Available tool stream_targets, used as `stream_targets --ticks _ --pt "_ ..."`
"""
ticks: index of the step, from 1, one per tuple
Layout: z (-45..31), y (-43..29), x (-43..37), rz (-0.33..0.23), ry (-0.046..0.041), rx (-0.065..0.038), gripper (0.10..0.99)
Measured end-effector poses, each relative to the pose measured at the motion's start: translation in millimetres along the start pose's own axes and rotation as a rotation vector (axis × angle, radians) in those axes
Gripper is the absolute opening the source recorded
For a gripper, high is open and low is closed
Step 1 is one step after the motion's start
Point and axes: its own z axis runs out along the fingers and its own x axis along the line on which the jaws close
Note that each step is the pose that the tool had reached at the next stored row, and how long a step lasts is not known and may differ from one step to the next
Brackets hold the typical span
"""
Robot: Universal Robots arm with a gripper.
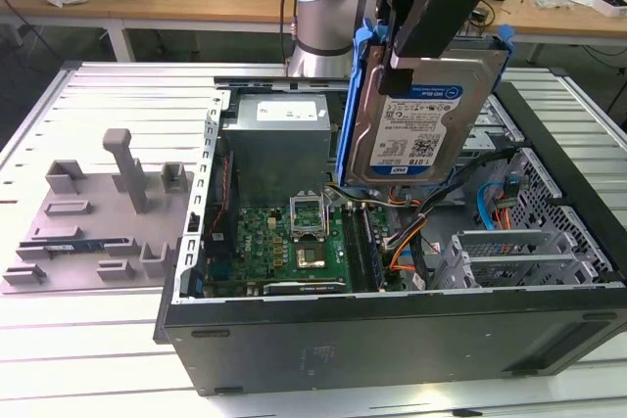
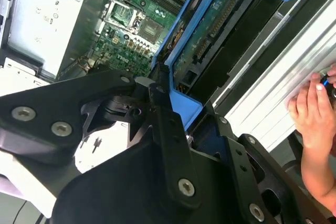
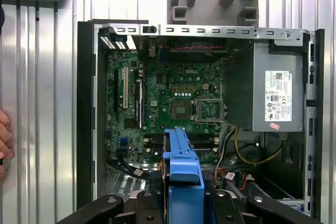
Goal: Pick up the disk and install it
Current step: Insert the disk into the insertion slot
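Observation:
The disk (image 1: 423, 116), a silver hard drive with a blue-and-white label and blue side rails, hangs upright in the air above the open computer case (image 1: 392, 335). My gripper (image 1: 416, 51) is shut on its upper edge, with black fingers on both faces. In the second wrist view the disk (image 2: 207, 30) shows its green circuit-board side and blue rail, running away from the gripper (image 2: 173, 124). In the first wrist view the blue rail of the disk (image 3: 181, 163) rises between the fingers (image 3: 147, 208), with the motherboard beneath it.
Inside the case lie a green motherboard (image 1: 284, 242), a grey power supply (image 1: 279, 139), cables and metal drive bays (image 1: 509, 252). A grey fixture plate (image 1: 98, 212) sits at the exterior view's left. A person's hand (image 2: 312, 114) rests beside the case.

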Motion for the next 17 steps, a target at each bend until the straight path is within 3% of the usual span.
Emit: stream_targets --ticks 7,12,15,17 --pt "1.2 0.0 3.5 0.0 0.0011 0.0 0.369" --pt "2.7 -1.2 8.0 0.0 0.0067 0.005 0.369" --pt "3.2 -6.0 10.8 0.0 0.0088 0.005 0.369" --pt "3.5 -15.9 16.1 0.0 0.0102 0.005 0.369"
